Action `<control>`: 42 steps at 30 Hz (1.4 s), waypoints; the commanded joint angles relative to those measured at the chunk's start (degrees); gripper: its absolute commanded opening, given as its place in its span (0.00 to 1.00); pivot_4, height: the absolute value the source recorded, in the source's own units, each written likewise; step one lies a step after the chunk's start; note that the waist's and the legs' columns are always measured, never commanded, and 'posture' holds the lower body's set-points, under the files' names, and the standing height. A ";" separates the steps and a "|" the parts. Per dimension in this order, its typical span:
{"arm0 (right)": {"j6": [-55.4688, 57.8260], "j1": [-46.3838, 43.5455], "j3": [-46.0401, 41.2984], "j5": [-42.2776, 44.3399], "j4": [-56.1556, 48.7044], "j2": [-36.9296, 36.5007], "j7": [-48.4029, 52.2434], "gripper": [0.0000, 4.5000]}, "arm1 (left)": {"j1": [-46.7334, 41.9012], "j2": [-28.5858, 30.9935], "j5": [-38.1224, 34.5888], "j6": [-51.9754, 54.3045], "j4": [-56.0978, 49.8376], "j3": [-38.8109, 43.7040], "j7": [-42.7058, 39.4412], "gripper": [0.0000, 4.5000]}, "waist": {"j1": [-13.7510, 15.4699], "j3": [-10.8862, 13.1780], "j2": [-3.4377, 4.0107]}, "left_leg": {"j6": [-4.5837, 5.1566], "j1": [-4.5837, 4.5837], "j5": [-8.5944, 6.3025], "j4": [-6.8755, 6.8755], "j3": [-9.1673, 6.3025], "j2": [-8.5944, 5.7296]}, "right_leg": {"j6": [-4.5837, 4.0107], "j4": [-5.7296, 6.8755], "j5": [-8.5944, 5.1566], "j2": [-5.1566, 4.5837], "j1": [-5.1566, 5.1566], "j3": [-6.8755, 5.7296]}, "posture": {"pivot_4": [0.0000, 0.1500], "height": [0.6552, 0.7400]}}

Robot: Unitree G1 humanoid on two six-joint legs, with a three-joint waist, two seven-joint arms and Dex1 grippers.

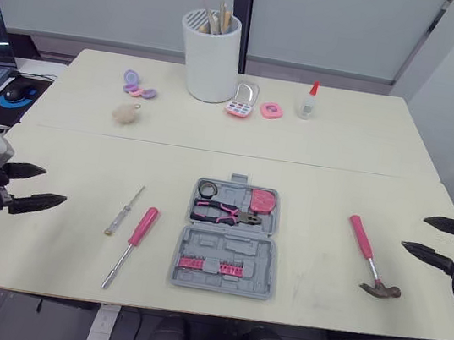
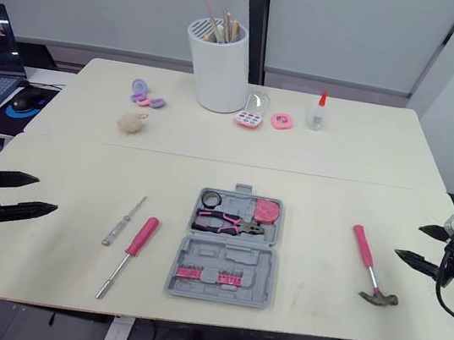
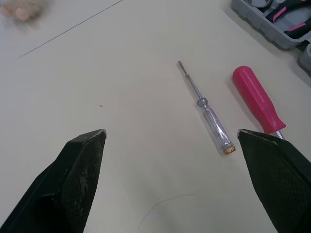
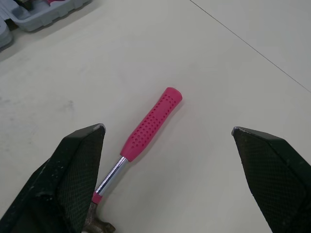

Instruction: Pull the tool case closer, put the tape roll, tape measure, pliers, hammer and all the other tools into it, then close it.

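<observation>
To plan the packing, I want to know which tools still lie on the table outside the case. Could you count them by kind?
Screwdrivers: 2, the clear-handled screwdriver and the pink-handled screwdriver
Hammer: 1
Total: 3 outside the tool case

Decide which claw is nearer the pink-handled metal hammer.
Right. The right claw is open just outside the pink-handled metal hammer; the left claw is far across, past the grey plastic tool case.
</observation>
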 commanded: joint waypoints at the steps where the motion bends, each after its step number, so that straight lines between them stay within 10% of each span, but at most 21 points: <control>1: -2.46 -1.51 -0.87 0.14 0.01 0.21 -0.38 0.99 | 0.42 0.27 -0.68 0.28 -2.08 1.68 0.82 1.00 | -0.06 0.00 0.00 | 0.00 0.00 0.00 0.00 0.00 0.00 | 0.00 0.00 0.00 0.00 0.00 -0.01 | 1.00 1.00; 25: 10.30 -33.43 20.47 15.87 -28.37 36.37 -6.24 0.99 | 47.34 -26.53 -7.47 13.29 -47.10 23.24 19.65 1.00 | 0.30 -0.24 -0.42 | -0.01 -0.09 0.00 0.10 -0.31 -0.09 | -0.02 0.30 0.01 -0.21 -0.10 -0.18 | 1.00 1.00; 42: 11.21 -29.34 21.99 13.37 -31.74 33.59 -8.80 0.99 | 22.84 -28.77 -1.75 13.47 -39.84 7.90 36.08 1.00 | 0.21 -0.28 -0.48 | -0.01 0.00 0.01 0.13 -0.34 -0.10 | -0.03 0.29 0.01 -0.19 0.06 -0.23 | 1.00 1.00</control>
